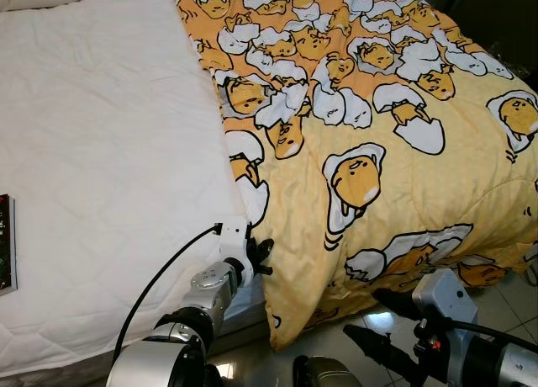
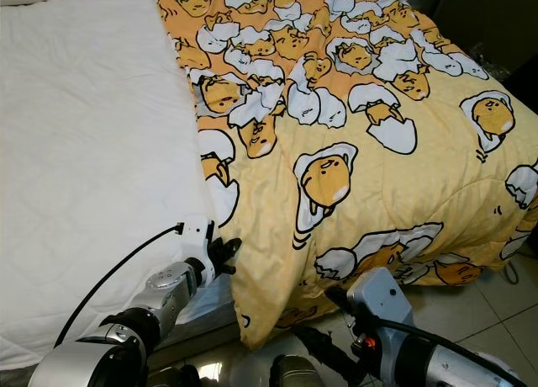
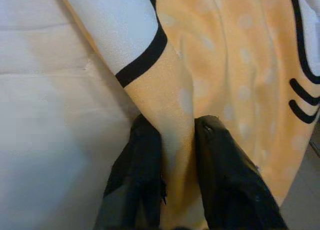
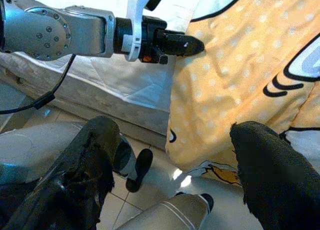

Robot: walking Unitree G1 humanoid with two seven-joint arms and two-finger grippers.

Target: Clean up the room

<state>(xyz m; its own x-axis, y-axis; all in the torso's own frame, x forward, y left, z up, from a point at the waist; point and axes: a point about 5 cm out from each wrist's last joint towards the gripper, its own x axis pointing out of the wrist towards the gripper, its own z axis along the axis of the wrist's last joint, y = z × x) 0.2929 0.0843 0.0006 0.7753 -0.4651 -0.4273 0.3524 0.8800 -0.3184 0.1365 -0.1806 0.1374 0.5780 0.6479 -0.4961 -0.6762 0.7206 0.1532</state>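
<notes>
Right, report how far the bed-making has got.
Done: little; the yellow blanket covers one side only, the white mattress lies bare. In hand: the left gripper pinches the blanket's edge at the bed's foot. The right gripper hangs open. Left: spreading the blanket across, and the book.

White mattress (image 1: 101, 151) lying open across left side; yellow egg-print duvet (image 1: 378, 151) covering right side, draping over bed edge toward tiled floor (image 1: 513, 307).

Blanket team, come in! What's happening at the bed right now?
Left gripper shut on yellow blanket edge by the mattress's near edge. Right gripper open, low by the hanging blanket. Book on the mattress's left edge.
</notes>
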